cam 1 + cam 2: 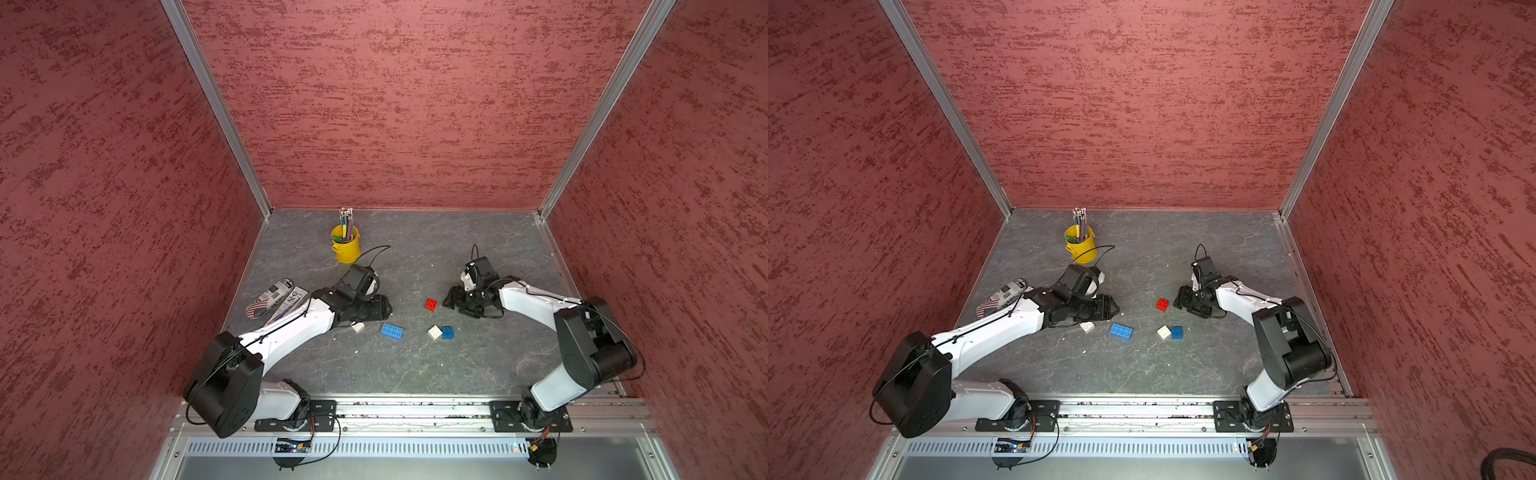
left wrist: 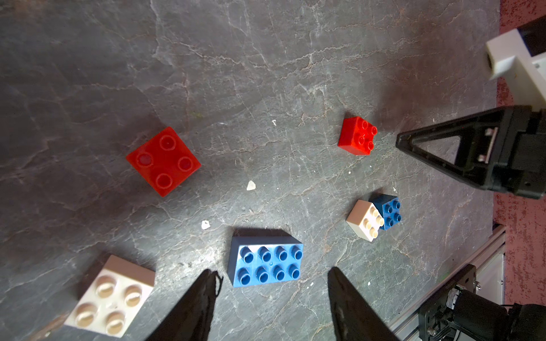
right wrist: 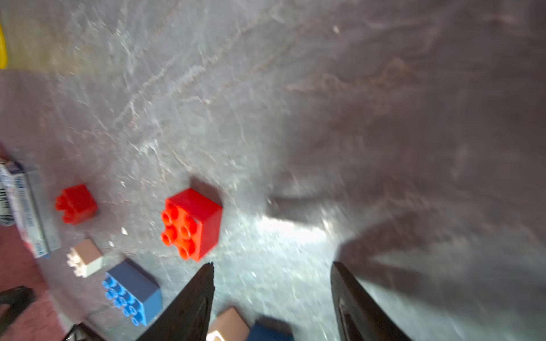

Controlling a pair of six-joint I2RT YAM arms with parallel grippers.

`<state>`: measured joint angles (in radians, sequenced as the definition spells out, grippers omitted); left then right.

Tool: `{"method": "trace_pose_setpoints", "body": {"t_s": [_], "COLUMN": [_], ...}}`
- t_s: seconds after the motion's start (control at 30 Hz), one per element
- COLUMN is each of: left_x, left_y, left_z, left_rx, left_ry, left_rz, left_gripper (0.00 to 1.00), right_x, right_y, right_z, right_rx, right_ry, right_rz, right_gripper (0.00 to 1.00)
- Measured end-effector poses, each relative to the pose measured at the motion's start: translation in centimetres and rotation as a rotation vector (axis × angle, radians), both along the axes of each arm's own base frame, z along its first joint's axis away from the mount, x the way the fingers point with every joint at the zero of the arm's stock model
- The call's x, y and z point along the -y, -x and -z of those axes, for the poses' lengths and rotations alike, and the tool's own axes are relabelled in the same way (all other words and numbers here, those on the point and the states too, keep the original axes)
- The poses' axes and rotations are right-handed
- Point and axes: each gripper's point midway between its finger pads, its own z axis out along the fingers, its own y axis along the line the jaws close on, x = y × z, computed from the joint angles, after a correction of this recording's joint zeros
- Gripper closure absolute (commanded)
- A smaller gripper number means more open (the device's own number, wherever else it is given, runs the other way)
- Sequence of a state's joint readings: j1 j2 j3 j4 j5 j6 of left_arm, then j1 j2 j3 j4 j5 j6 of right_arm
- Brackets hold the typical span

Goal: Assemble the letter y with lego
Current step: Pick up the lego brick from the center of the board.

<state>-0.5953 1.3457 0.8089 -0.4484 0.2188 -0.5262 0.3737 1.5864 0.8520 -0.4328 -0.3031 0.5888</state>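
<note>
On the grey table, the six bricks lie loose and none is joined, so the letter y is not yet begun. The long blue brick sits near the middle. One white brick is just beside it, close by the left gripper. The other white brick rests right against the blue square brick. One red brick stands just in front of the right gripper; the second red brick shows only in the wrist views. Both grippers hang with fingers spread and nothing between them.

We judge these bricks to be light, hard and stiff, with glossy walls that could skid away if one finger lands first. We would take each across two opposite flat side walls, low and square, clear of the studs on top. The long brick we would pinch across its narrow width, near its middle, so it cannot swing. Joining will likely need a firm, straight push with the lower brick steadied.
</note>
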Motion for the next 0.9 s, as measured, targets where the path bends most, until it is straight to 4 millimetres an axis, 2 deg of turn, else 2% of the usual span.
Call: {"method": "trace_pose_setpoints", "body": {"t_s": [0.3,0.53,0.73,0.9], "left_x": [0.6,0.8,0.9,0.8], "left_y": [0.4,0.6,0.6,0.7], "left_z": [0.0,0.1,0.1,0.2], "left_rx": [-0.016,-0.02,-0.016,-0.017], "left_ry": [0.024,0.027,0.025,0.024], "left_rz": [0.029,0.048,0.056,0.056], "left_gripper": [0.38,0.38,0.38,0.38], "right_x": [-1.8,-1.4,-0.9,-0.8], "right_y": [5.3,6.2,6.7,6.5], "right_z": [0.0,0.4,1.0,1.0], "right_rx": [-0.027,-0.043,-0.058,-0.054], "right_ry": [0.101,0.164,0.214,0.251], "right_rz": [-0.103,-0.09,-0.091,-0.092], "right_gripper": [0.34,0.42,0.41,0.45]}}
